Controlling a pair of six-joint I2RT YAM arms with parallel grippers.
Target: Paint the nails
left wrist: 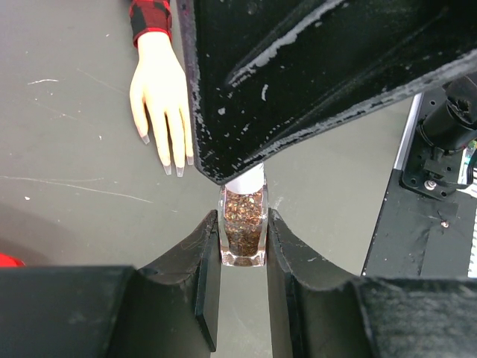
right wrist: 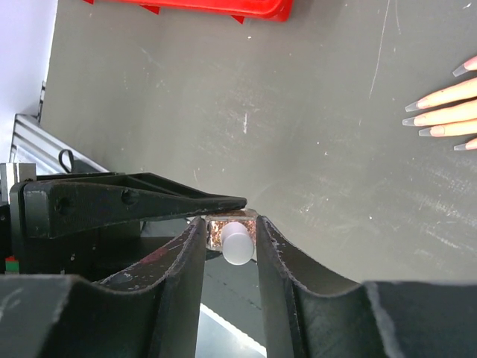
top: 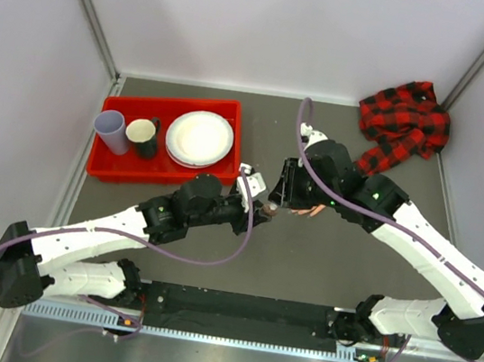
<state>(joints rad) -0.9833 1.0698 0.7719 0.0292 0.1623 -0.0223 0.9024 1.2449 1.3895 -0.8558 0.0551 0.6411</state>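
We are recording the tray (top: pixel 98 169) sitting at the rear left of the tabletop (top: pixel 321 261). It is carrying a cup (top: pixel 111 130) and a second cup (top: pixel 142 137) side by side, left of a plate (top: pixel 199 138). The mannequin hand (left wrist: pixel 160 89) is lying near the centre, its sleeve (top: pixel 406 119) reaching toward the rear right corner. Left of the nails (left wrist: pixel 168 170), the polish bottle (left wrist: pixel 243 224) is sitting between the left tool (left wrist: pixel 242 220) fingers. The right tool (right wrist: pixel 229 224) is straddling its cap (right wrist: pixel 235 242) from the opposite side.

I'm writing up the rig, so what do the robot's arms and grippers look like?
The left arm and right arm have white links between black joints, each with a looping purple cable. The left gripper and right gripper are black, their tapered fingers scuffed whitish.
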